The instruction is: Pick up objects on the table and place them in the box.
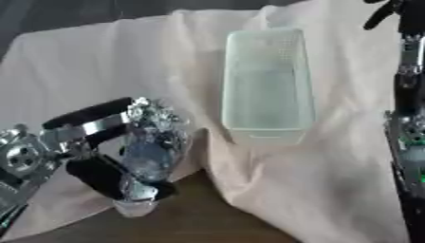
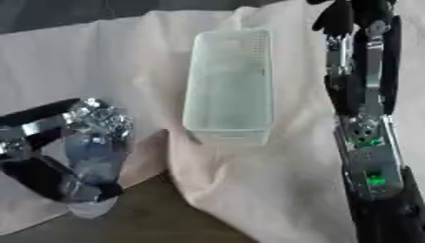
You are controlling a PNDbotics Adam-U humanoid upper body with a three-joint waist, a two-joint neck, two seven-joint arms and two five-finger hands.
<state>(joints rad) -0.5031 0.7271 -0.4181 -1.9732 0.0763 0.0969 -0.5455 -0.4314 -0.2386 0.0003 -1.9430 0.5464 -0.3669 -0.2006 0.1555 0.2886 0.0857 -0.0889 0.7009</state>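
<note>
Glossy clear plastic bottle (image 1: pixel 153 154), translucent plastic box (image 1: pixel 267 80), matt cloth (image 1: pixel 116 61).

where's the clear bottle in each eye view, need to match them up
Left eye view: the clear bottle is lower left, held in the left hand, shiny crumpled end up.
Right eye view: the bottle sits further left, near the edge, in the same hand.
Shared landmark: the pale box on the cloth, to the bottle's upper right in both.
</note>
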